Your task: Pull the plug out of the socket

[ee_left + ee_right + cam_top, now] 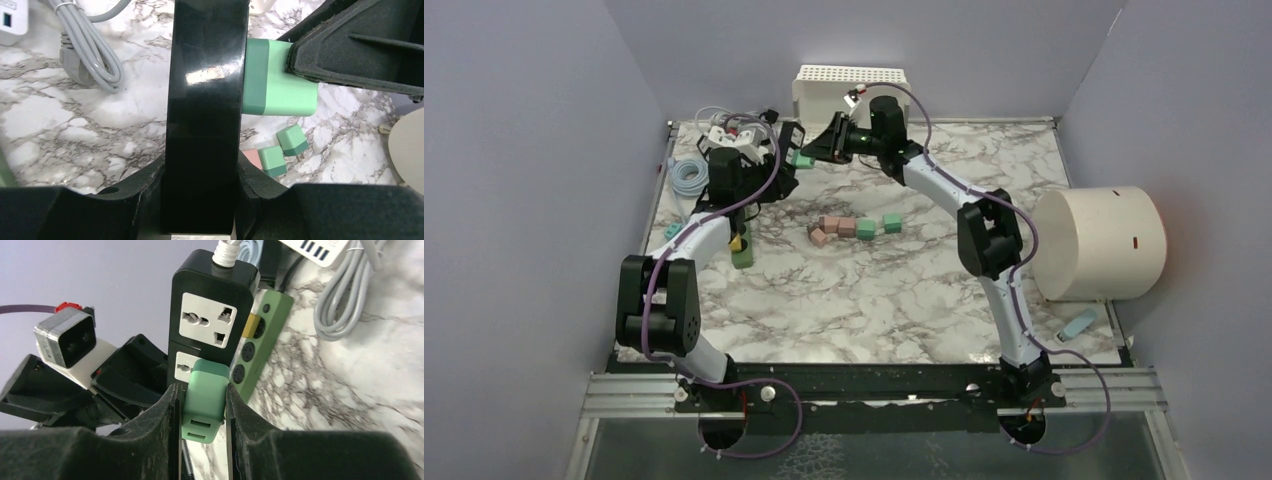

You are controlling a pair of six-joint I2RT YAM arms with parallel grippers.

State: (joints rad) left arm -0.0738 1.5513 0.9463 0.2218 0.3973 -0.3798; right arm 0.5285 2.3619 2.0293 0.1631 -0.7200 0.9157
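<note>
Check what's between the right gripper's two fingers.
The green plug, plugged into the black power strip, fills the right gripper's gap; right wrist view shows it.

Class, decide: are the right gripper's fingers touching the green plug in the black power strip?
Touching. Right wrist view: right gripper fingers clamp the green plug on both sides, no gap.

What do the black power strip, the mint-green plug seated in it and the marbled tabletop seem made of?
The black power strip looks like hard glossy plastic, given the sharp light reflection on its side. The mint-green plug looks like smooth matte plastic, two-tone, without glare. The marbled tabletop is veined like marble, possibly printed laminate; the look leaves it open.
</note>
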